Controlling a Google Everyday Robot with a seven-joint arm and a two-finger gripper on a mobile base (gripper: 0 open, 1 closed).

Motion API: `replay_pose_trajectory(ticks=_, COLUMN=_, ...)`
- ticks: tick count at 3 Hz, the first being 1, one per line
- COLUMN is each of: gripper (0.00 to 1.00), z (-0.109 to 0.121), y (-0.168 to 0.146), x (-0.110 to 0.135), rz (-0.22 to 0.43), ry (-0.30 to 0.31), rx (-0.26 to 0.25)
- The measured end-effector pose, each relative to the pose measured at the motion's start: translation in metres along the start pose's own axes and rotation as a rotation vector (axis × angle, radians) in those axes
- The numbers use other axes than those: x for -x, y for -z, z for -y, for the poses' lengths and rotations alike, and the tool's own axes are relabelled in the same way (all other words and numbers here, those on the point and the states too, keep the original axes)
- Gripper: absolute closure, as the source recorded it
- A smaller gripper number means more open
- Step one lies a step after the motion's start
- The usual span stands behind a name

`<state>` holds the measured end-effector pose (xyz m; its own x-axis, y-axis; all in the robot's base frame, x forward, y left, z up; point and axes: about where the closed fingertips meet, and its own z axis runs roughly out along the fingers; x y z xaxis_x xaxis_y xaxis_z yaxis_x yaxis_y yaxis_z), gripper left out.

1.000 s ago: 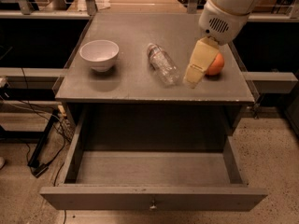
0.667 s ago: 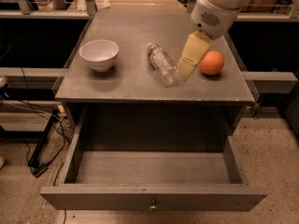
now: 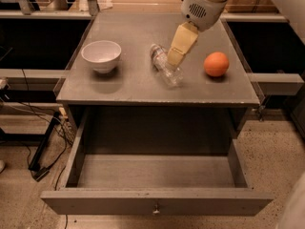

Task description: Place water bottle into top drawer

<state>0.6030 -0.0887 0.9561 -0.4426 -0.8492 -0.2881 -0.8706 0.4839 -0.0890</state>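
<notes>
The clear water bottle (image 3: 165, 65) lies on its side on the grey cabinet top (image 3: 133, 85), near the middle, cap end pointing to the back left. My gripper (image 3: 173, 60) hangs from the white arm at the top, its tan fingers (image 3: 180, 43) open well above the bottle. The top drawer (image 3: 155, 207) is pulled wide open below the cabinet top, with nothing in it, its small metal knob at the front centre.
A white bowl (image 3: 101, 55) stands on the left of the cabinet top. An orange fruit (image 3: 216, 64) sits at the right. Dark shelving flanks both sides. Cables lie on the speckled floor (image 3: 24, 166) at the left.
My gripper has moved left, away from the orange fruit, and now sits over the water bottle. The bottle, bowl, fruit and drawer have not moved.
</notes>
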Motion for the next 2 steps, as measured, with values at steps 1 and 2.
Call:
replay_pose_trajectory(ticks=1, gripper=0.0, z=0.01, y=-0.01, x=0.01, rz=0.015, ry=-0.04, rx=0.026)
replay_pose_trajectory(ticks=2, gripper=0.0, z=0.024, y=-0.016, x=0.019, rz=0.01, ry=-0.074, rx=0.026)
